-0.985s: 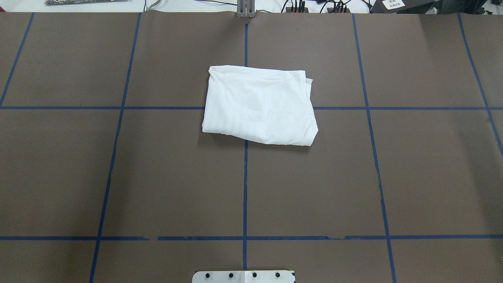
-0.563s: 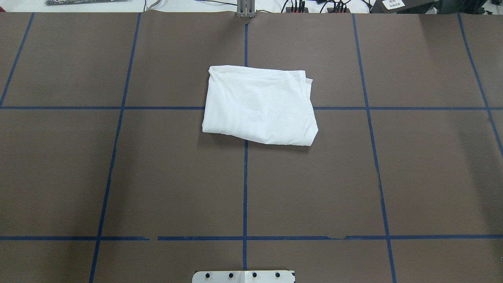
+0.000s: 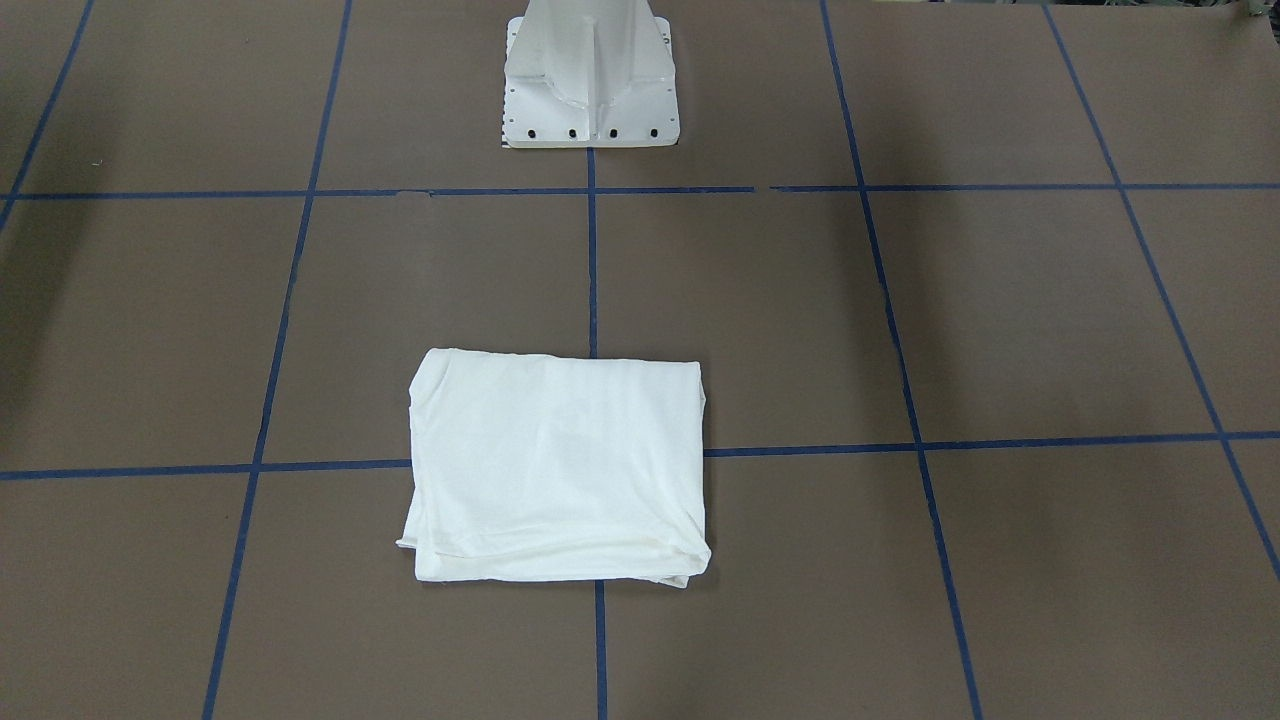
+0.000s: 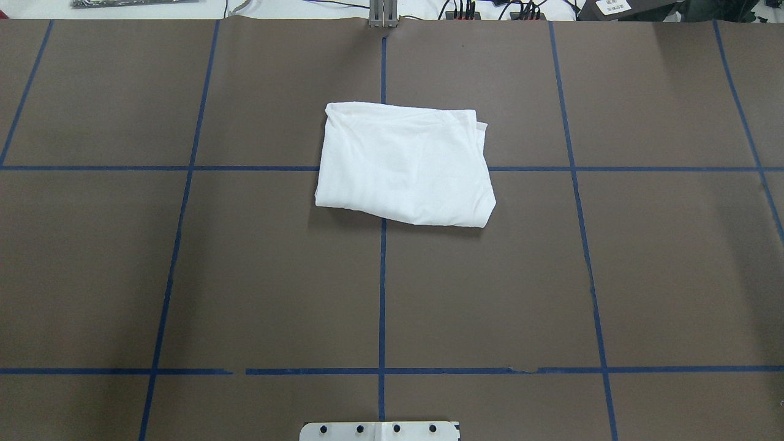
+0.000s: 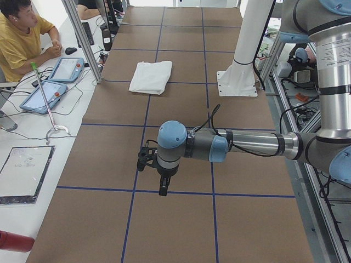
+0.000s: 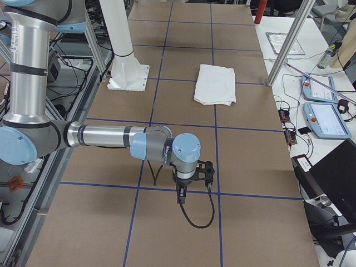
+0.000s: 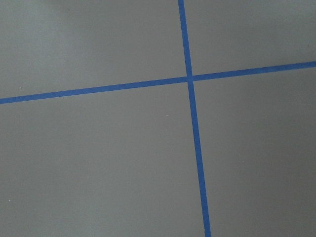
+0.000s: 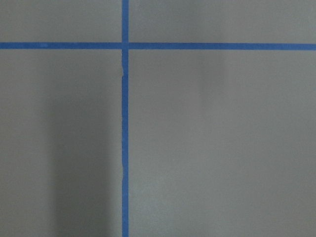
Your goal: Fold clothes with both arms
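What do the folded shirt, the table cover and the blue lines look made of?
Shirt: soft white knit, probably cotton; matte, with limp creases and rounded fold edges.
Table cover: matte brown sheet, possibly paper or felt; no glare.
Blue lines: likely adhesive tape; thin strips with small gaps.

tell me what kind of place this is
Most likely a robotics lab: a table gridded with blue tape, the left arm and right arm out over it, and control pendants on a side bench where a person sits.
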`<state>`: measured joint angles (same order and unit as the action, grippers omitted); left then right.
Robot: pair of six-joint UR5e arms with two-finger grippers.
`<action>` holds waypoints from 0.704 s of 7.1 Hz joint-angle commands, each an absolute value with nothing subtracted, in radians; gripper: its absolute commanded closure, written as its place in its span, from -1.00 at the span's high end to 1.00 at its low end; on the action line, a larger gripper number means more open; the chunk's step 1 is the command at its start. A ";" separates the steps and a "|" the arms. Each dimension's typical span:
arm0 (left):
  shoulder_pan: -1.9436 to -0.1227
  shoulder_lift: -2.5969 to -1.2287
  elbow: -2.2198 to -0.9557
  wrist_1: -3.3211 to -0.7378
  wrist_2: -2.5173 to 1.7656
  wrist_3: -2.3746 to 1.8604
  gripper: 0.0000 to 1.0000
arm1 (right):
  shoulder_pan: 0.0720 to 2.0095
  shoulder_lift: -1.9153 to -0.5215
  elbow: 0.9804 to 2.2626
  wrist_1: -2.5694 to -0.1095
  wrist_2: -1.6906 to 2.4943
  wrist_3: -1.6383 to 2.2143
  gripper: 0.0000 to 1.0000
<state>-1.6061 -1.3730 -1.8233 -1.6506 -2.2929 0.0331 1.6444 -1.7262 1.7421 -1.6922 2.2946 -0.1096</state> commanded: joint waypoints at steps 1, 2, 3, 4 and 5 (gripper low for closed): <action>-1.606 -1.373 -1.818 -1.651 -2.290 0.031 1.00 | 1.646 -1.740 1.747 -1.692 2.281 -0.103 1.00; -1.606 -1.373 -1.818 -1.651 -2.290 0.034 1.00 | 1.644 -1.738 1.747 -1.692 2.281 -0.095 1.00; -1.606 -1.373 -1.818 -1.651 -2.290 0.034 1.00 | 1.644 -1.738 1.746 -1.692 2.283 -0.095 1.00; -1.606 -1.373 -1.818 -1.651 -2.290 0.034 1.00 | 1.644 -1.741 1.747 -1.693 2.287 -0.095 1.00; -1.606 -1.373 -1.818 -1.651 -2.290 0.034 1.00 | 1.644 -1.741 1.747 -1.694 2.286 -0.095 1.00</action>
<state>-1.6061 -1.3729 -1.8178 -1.6506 -2.2903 0.0336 1.6446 -1.7400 1.7467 -1.6929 2.2850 -0.0956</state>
